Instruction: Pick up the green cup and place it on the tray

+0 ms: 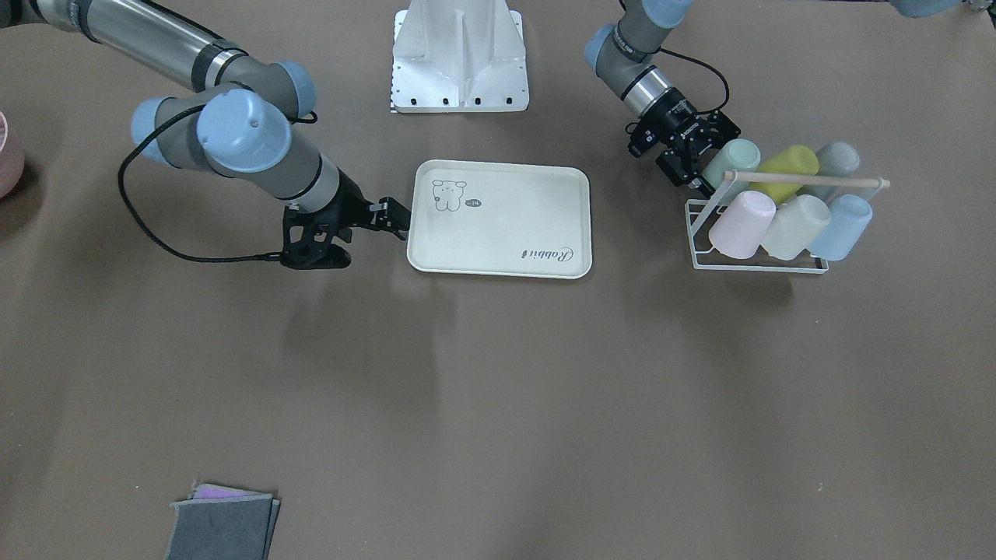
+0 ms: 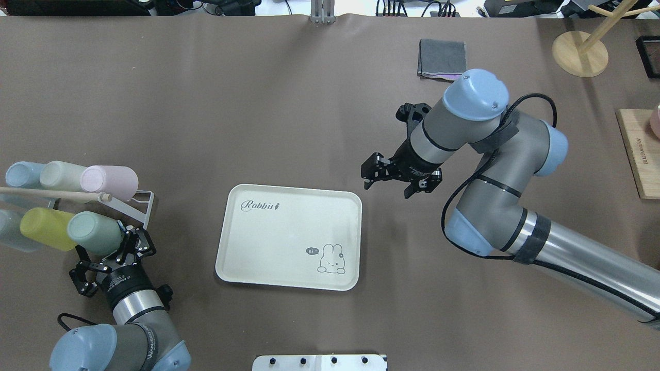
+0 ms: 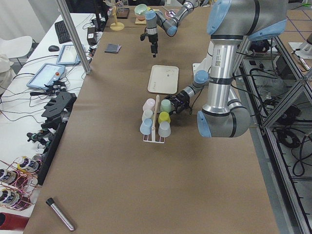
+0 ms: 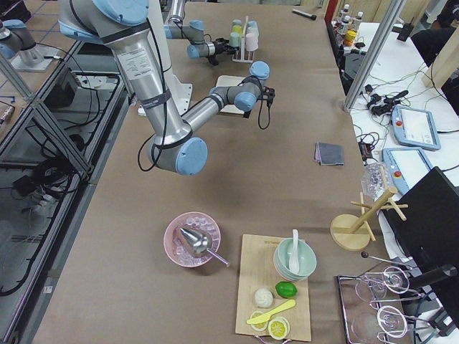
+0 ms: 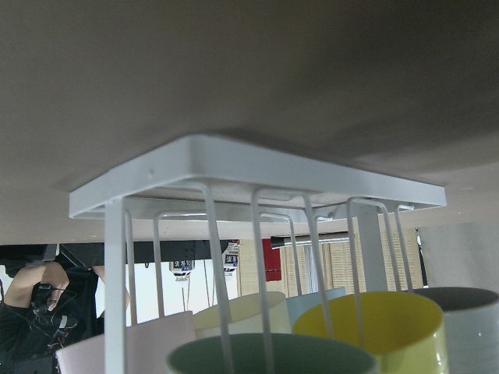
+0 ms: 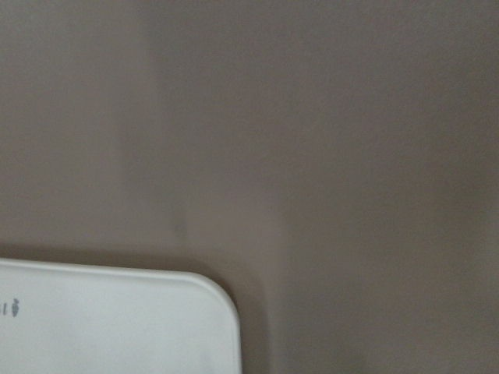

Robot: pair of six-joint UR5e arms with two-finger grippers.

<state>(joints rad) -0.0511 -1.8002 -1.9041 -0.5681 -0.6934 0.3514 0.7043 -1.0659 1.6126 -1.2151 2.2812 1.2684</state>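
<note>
The green cup (image 2: 95, 233) hangs upside down, tilted, on a white wire rack (image 2: 146, 202), its mouth turned towards my left gripper (image 2: 103, 246). It also shows in the front view (image 1: 735, 158), and its rim shows at the bottom of the left wrist view (image 5: 273, 354). My left gripper (image 1: 710, 159) is open, with its fingers at the cup's mouth end; I cannot tell whether they touch it. The cream tray (image 2: 278, 242) lies flat and bare at the table's middle (image 1: 506, 233). My right gripper (image 2: 394, 178) is open and empty just beyond the tray's far right corner (image 6: 156, 312).
The rack (image 1: 751, 264) holds several other cups: yellow-green (image 2: 44, 228), pink (image 2: 111, 181), cream, blue and grey, under a wooden rod (image 1: 809, 179). A grey cloth (image 2: 442, 58) lies far right. A wooden stand (image 2: 580, 51) and a board (image 2: 639, 154) are at the right edge.
</note>
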